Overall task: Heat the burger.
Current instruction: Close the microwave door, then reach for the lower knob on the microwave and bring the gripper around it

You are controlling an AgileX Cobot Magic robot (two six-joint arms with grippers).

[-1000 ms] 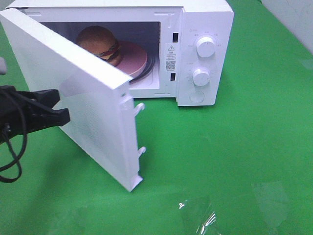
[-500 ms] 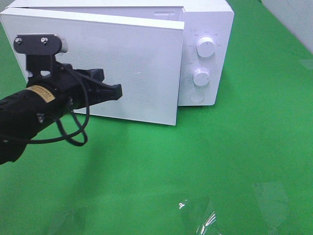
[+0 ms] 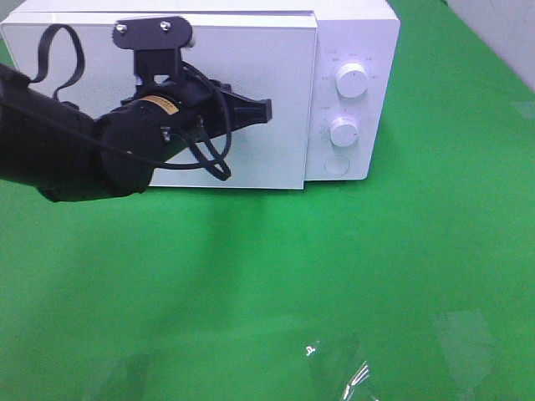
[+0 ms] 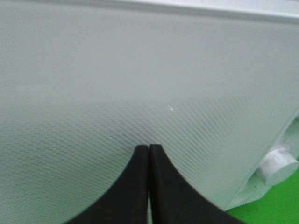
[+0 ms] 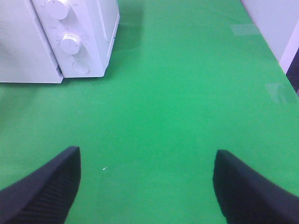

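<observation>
The burger is hidden behind the white microwave's door [image 3: 251,125], which lies flat against the front of the microwave [image 3: 351,33]. My left gripper [image 3: 266,111] is shut, with nothing between its black fingers, and its tips press against the door's textured face [image 4: 149,93]. In the left wrist view the left gripper [image 4: 149,147] shows its two fingers meeting edge to edge. My right gripper [image 5: 147,163] is open above the green table, well back from the microwave [image 5: 84,28], and it is outside the exterior high view.
Two white dials [image 3: 351,81] [image 3: 343,131] and a round button [image 3: 336,164] sit on the microwave's control panel at the right. The green table [image 3: 376,267] spreads in front. A pale wall [image 5: 280,23] edges the table's far side.
The microwave door swung from wide open to flat shut, hiding the burger. My left arm moved right and toward the microwave, its shut tips following the door. The right gripper stays open.
</observation>
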